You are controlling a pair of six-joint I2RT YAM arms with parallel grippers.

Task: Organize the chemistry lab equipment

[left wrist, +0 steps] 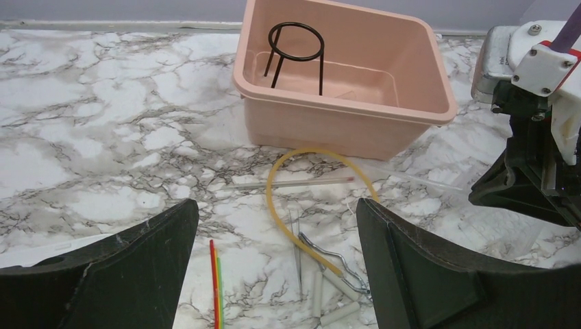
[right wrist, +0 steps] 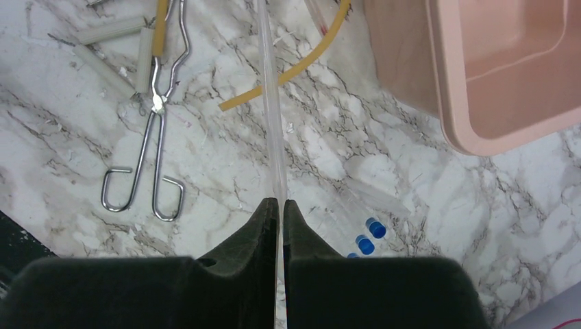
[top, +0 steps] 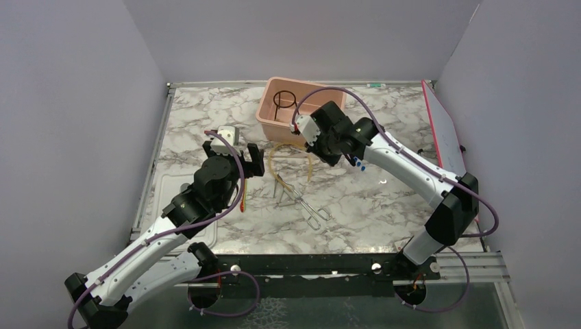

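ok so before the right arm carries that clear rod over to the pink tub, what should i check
1. Grip: right gripper has its jaws shut on the clear rod: ok.
2. Rod free of the tan tube: cannot tell; they cross in the right wrist view.
3. Room in the pink tub: ok; the black ring stand stands at one end.
4. Left gripper out of the path: ok; open, apart from the right arm.
5. Blue pieces untouched: ok; on the table beside the jaws.
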